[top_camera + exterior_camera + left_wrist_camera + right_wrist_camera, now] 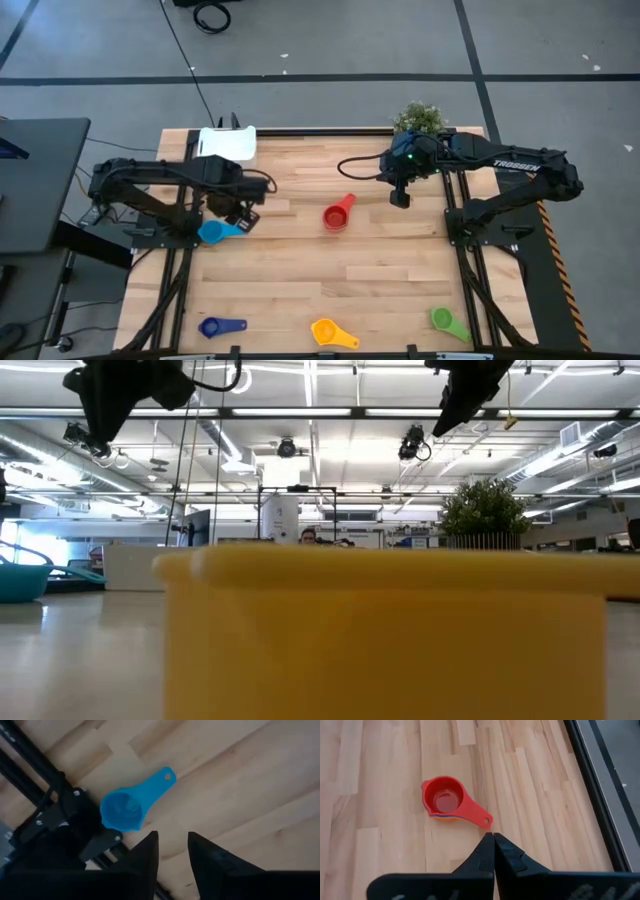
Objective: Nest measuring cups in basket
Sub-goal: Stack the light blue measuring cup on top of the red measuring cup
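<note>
A light blue measuring cup (214,232) (131,805) lies on the table at the left, bowl up. My left gripper (241,214) (172,851) hangs open just beside it, pointing down, with nothing between its fingers. A red cup (338,213) (447,799) sits nested on an orange one at mid-table. My right gripper (400,196) (493,838) is shut and empty above the table, to the right of the red cup. The white basket (228,143) stands at the far edge on the left. Dark blue (220,326), yellow (333,333) and green (448,321) cups lie along the near edge.
A potted plant (418,118) stands at the far right, behind my right arm. The yellow cup (380,630) fills the low view's foreground. Bare wood lies between the red cup and the near row of cups.
</note>
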{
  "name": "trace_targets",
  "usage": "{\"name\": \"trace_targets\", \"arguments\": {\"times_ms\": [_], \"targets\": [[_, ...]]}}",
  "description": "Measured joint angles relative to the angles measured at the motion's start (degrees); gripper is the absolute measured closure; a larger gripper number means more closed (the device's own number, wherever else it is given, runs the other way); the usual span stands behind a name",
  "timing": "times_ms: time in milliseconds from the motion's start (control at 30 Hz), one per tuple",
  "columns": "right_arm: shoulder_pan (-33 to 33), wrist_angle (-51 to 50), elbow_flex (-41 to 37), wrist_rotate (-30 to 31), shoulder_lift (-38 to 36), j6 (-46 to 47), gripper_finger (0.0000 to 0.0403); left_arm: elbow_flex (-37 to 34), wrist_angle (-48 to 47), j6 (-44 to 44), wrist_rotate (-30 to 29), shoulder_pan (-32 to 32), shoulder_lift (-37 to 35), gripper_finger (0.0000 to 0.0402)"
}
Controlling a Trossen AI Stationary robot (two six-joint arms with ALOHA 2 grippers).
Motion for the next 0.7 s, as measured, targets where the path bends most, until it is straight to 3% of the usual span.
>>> {"name": "trace_targets", "arguments": {"times_ms": [167,367,700], "targets": [[0.0,0.0,0.0,0.0,0.0,-0.4,0.0401,-1.1,0.5,-5.2,-0.1,-3.6,0.4,0.028],[0.0,0.0,0.0,0.0,0.0,-0.5,0.0401,-11.1,0.5,-17.7,1.2,-9.0,0.5,0.028],[-0.2,0.0,0.0,-0.1,0.0,0.0,0.04,-25.2,16.0,-18.6,3.0,-11.6,0.5,0.028]]}}
